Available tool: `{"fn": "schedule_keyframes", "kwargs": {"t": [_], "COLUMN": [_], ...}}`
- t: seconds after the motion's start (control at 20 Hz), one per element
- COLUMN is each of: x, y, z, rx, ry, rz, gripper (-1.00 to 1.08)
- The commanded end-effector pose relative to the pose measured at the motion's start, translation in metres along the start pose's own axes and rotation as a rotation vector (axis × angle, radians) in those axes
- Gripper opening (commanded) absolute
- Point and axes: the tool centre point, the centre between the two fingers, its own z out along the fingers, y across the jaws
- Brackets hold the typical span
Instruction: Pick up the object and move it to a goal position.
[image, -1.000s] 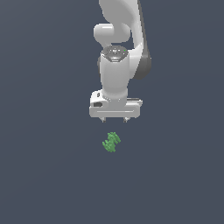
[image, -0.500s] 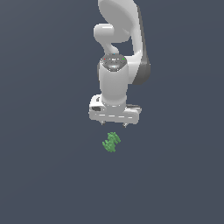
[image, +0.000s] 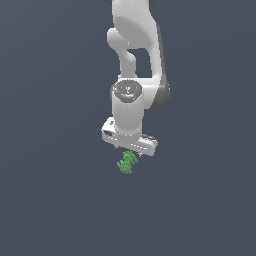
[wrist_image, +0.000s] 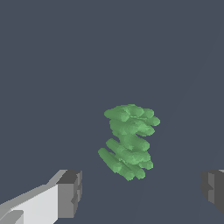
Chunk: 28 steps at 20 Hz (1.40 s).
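Note:
The object (image: 127, 162) is a small bright green lumpy thing with ridged edges, lying on the dark grey floor. The white gripper (image: 128, 151) hangs directly above it, its hand tilted and just reaching the object's top edge in the exterior view. In the wrist view the object (wrist_image: 128, 141) sits ahead of the gripper (wrist_image: 142, 192), roughly between the lines of the two fingers. One grey fingertip (wrist_image: 70, 192) and the other fingertip (wrist_image: 213, 190) stand far apart with nothing between them. The gripper is open and not touching the object.
The dark grey floor (image: 55, 200) spreads flat on every side. The white arm (image: 137, 60) rises above the gripper toward the exterior view's top. No goal marker shows.
The gripper has come down toward the object and turned a little, so its hand now reaches the object's top edge in the exterior view. The object has not moved.

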Motion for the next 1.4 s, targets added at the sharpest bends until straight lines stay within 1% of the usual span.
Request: {"fn": "schedule_keyframes", "kwargs": {"t": [0.0,0.2,0.45,0.8,1.2,1.35], "x": [0.004,0.008,0.010,0.010,0.009,0.009], "y": [0.000,0.001,0.001,0.001,0.002,0.002], "z": [0.008,0.018,0.024,0.029,0.066,0.074], "rx": [-0.005,-0.011,-0.015,-0.016,-0.016,-0.016], "ry": [-0.006,-0.012,-0.016,-0.017,-0.017,-0.017], "rz": [0.052,0.110,0.150,0.152,0.156,0.157], "gripper": [1.00,1.00,1.00,1.00,1.00,1.00]}}
